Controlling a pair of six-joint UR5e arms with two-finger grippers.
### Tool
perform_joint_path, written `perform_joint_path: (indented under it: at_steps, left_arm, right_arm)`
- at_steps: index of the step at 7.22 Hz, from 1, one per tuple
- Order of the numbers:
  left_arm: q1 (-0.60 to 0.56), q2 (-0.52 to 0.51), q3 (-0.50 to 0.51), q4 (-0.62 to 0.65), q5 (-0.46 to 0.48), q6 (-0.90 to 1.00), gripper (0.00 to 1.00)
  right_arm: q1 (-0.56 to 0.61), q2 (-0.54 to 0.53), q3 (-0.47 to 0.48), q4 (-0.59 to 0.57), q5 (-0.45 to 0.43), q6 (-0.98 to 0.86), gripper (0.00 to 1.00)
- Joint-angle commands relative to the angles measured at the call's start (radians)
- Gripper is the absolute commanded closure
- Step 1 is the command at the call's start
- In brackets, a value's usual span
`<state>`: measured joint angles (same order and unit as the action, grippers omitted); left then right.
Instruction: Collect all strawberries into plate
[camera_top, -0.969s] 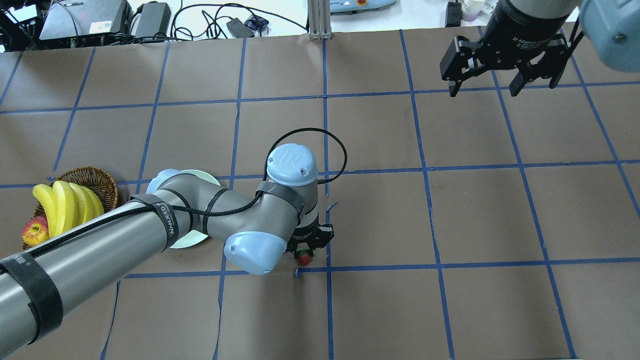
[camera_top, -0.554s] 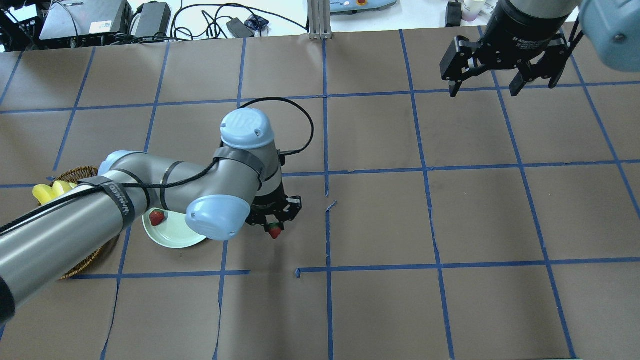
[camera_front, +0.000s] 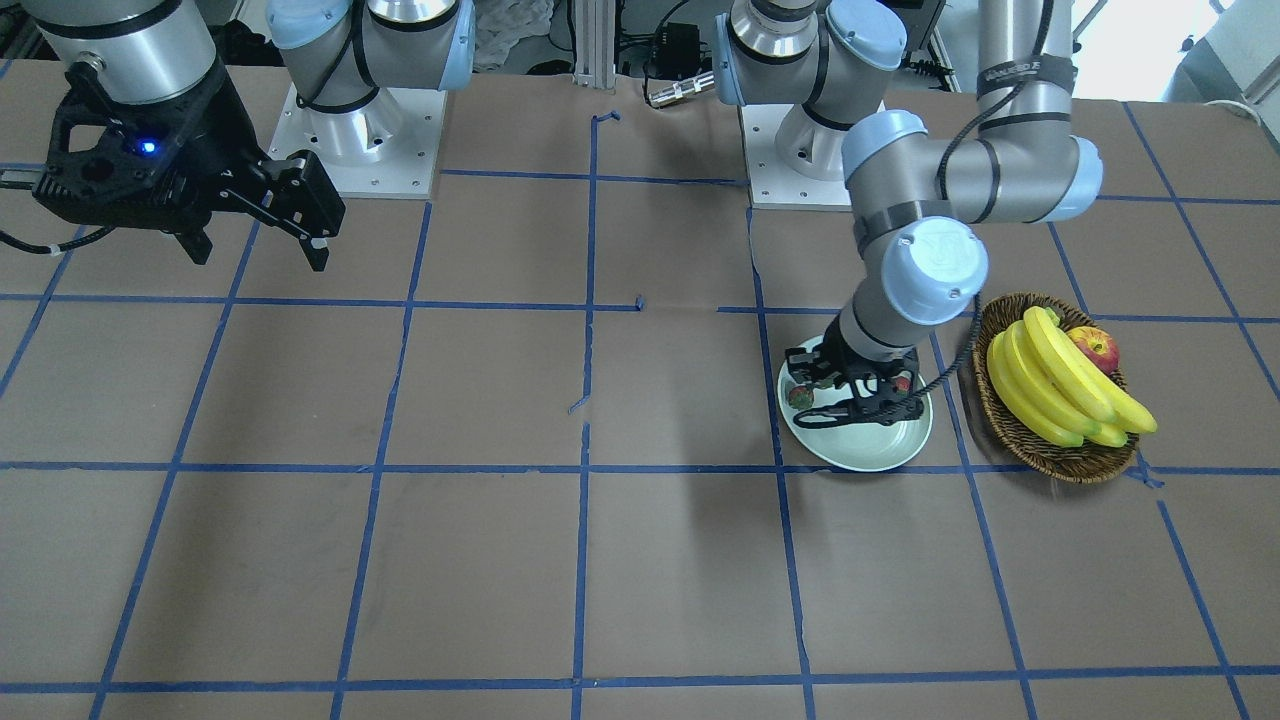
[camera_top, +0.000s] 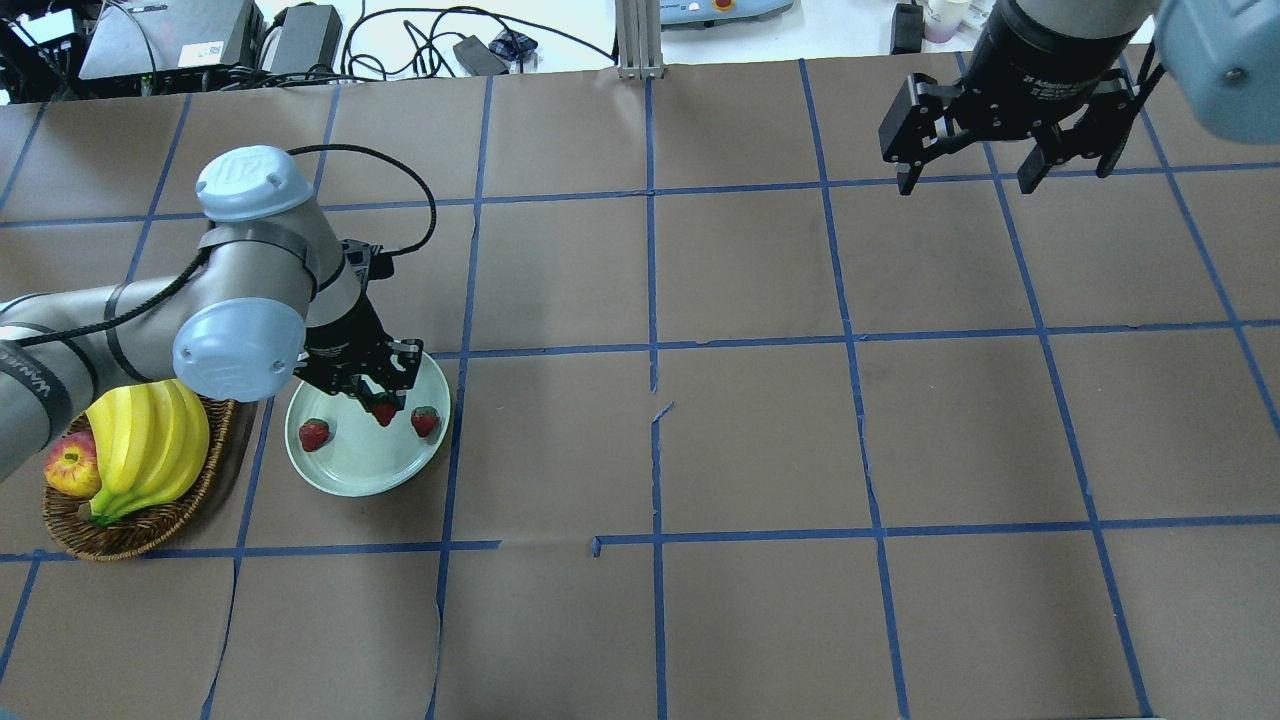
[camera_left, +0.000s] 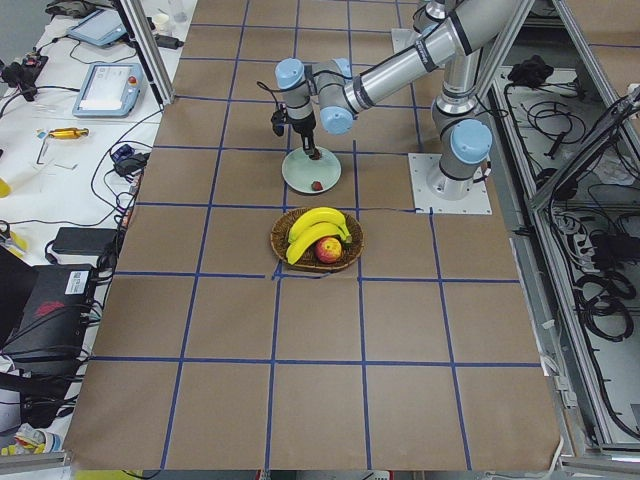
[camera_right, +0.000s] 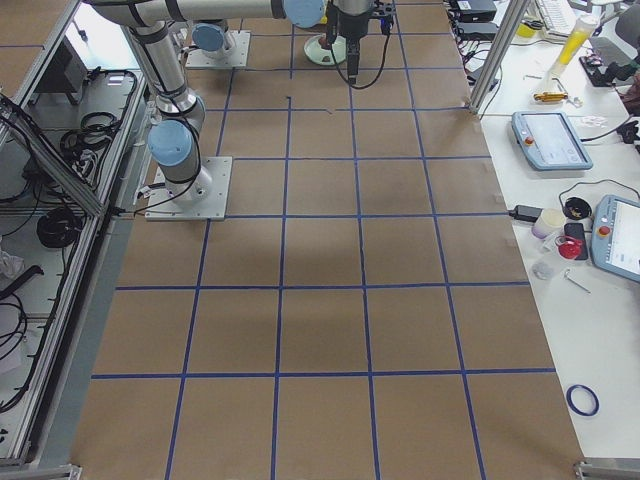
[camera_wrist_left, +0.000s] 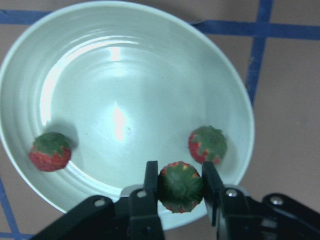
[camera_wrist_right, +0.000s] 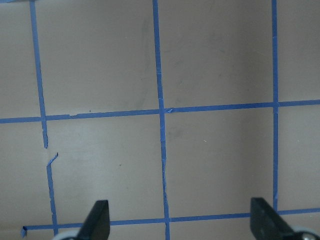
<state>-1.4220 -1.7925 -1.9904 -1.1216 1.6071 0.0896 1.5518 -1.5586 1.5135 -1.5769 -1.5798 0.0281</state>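
Your left gripper (camera_wrist_left: 180, 194) pinches a strawberry (camera_wrist_left: 180, 182) at lower centre, over the plate (camera_wrist_left: 125, 75); right gripper (camera_wrist_right: 182, 220) wide open, empty.

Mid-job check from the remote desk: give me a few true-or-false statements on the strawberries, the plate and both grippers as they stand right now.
1. Two small red strawberries lie in the round pale mint-green plate. True.
2. The left gripper is shut on a third strawberry over the plate. True.
3. The right gripper is open, with nothing between its fingers. True.
4. The brown woven basket holds a strawberry. False: it holds yellow bananas and a red-yellow apple.
5. A strawberry lies on the brown table paper. False: all three are in or over the plate.
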Motion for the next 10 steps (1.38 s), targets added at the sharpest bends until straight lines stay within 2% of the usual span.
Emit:
perform_joint_path:
  at_steps: [1, 2, 3, 5, 6, 8, 10]
  left_arm:
    - [0.029, 0.018, -0.011, 0.005, 0.000, 0.039, 0.00]
    - [0.025, 0.051, 0.016, 0.006, -0.004, 0.038, 0.00]
    - [-0.007, 0.103, 0.094, -0.015, -0.013, 0.030, 0.00]
    - [-0.124, 0.159, 0.307, -0.310, -0.048, -0.010, 0.00]
    - [-0.188, 0.189, 0.349, -0.314, -0.074, -0.058, 0.00]
    - [-0.210, 0.229, 0.377, -0.422, -0.076, -0.022, 0.00]
    - [-0.210, 0.263, 0.328, -0.426, -0.050, -0.068, 0.00]
  right_arm:
    - [0.001, 0.000, -0.001, 0.000, 0.000, 0.001, 0.00]
    - [0.001, 0.000, -0.001, -0.002, 0.000, 0.001, 0.00]
    - [0.001, 0.000, -0.001, -0.002, 0.000, 0.001, 0.00]
    - [0.001, 0.000, -0.001, -0.002, 0.000, 0.001, 0.00]
    - [0.001, 0.000, -0.001, -0.002, 0.000, 0.001, 0.00]
    - [0.001, 0.000, -0.003, -0.003, 0.000, 0.001, 0.00]
    - [0.001, 0.000, -0.003, -0.003, 0.000, -0.001, 0.00]
